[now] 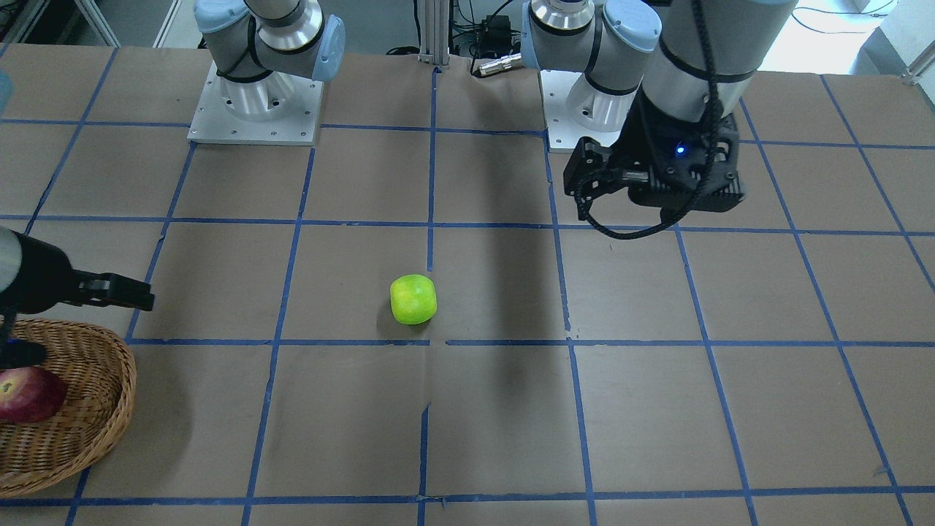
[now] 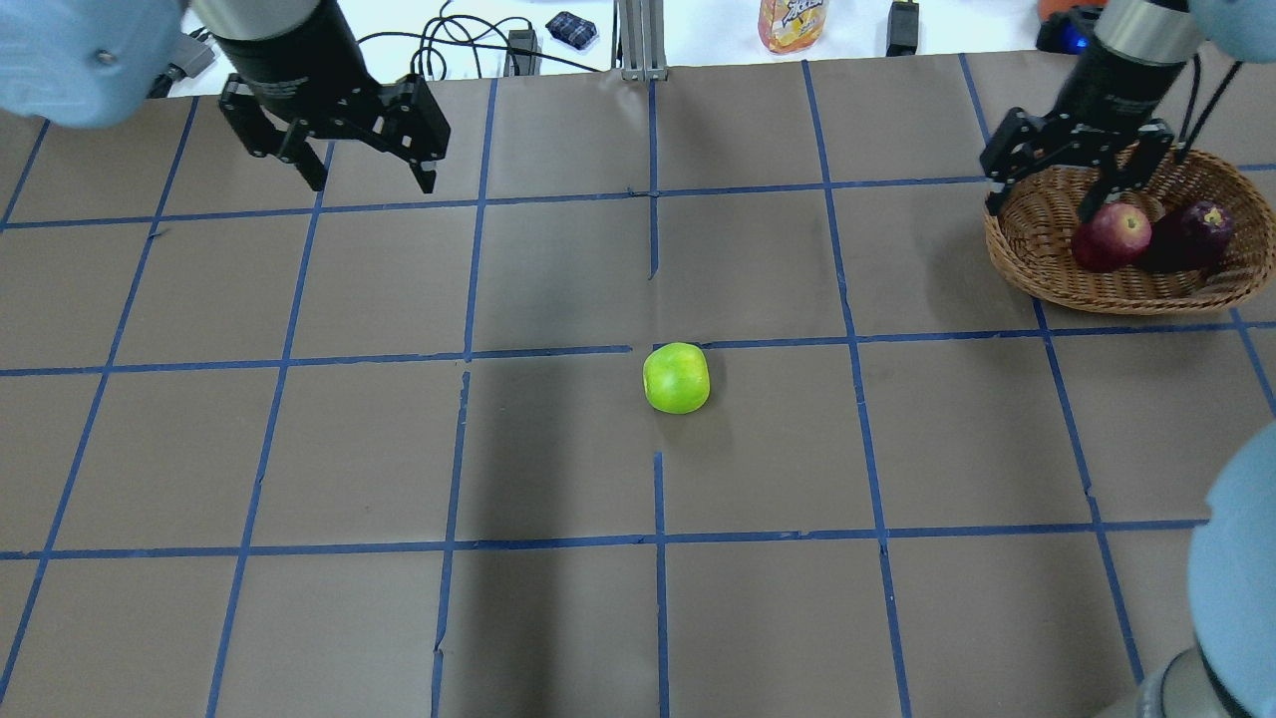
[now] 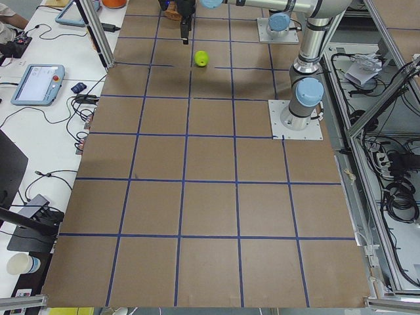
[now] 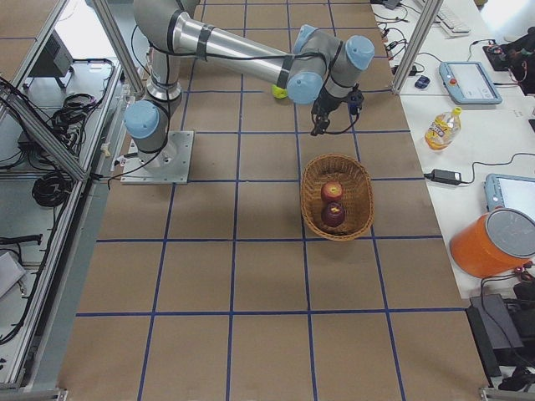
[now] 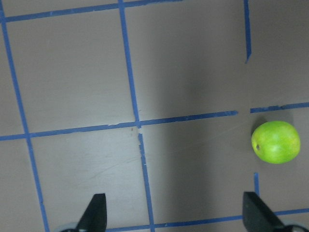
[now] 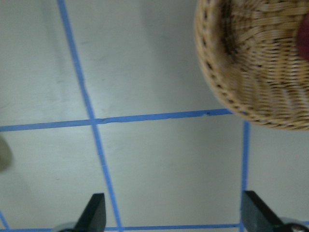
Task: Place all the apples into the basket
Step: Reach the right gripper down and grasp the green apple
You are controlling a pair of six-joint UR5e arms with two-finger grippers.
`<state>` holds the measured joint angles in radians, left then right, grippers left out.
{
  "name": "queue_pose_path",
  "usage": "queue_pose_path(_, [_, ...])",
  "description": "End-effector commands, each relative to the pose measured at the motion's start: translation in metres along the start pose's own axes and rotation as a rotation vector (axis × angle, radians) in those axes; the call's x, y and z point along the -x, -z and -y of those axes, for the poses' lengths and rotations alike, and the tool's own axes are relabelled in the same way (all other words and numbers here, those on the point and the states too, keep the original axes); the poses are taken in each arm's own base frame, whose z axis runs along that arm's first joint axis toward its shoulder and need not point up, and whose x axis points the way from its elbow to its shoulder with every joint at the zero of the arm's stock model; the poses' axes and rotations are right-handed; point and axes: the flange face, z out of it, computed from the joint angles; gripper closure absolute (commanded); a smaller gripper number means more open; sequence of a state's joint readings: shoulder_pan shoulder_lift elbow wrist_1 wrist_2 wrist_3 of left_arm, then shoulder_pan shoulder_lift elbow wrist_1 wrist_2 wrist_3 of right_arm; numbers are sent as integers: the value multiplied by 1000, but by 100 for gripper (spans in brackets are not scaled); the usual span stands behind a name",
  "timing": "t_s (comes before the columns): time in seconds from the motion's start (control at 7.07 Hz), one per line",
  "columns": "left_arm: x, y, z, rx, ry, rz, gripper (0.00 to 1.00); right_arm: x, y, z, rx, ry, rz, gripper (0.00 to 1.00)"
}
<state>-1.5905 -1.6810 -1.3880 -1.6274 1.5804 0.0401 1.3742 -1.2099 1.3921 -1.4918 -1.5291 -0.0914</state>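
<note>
Green apple (image 2: 677, 378) mid table (image 2: 299, 449), well apart from basket (image 2: 1116, 294), robot's rt side.

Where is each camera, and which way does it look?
Overhead: behind the robot, looking down; left gripper, right gripper.
Front: across the table, facing the robot's bases.
Left side: table's left end; left arm nearest.
Right side: table's right end; right arm nearest, basket.
Left wrist: down past its fingertips at green apple.
Right wrist: down at the basket's rim.
Shared: overhead and front show the green apple.

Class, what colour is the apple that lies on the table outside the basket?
Bright lime green; the apple shows best in the overhead view.
</note>
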Motion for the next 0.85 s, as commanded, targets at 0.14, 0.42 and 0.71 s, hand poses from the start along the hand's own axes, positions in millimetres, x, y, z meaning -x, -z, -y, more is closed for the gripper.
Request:
queue_pose_path(0.14, [36,-1,-9,57,61,6,0,192,-51,-27,-74,19,3,0])
queue_pose_path(0.42, [32,-14,4,67,55,-10,0,267,-114,-45,-160,77,-3,0])
queue_pose_path(0.71, [23,-15,4,67,37,-6,0,286,-151,-65,-183,127,6,0])
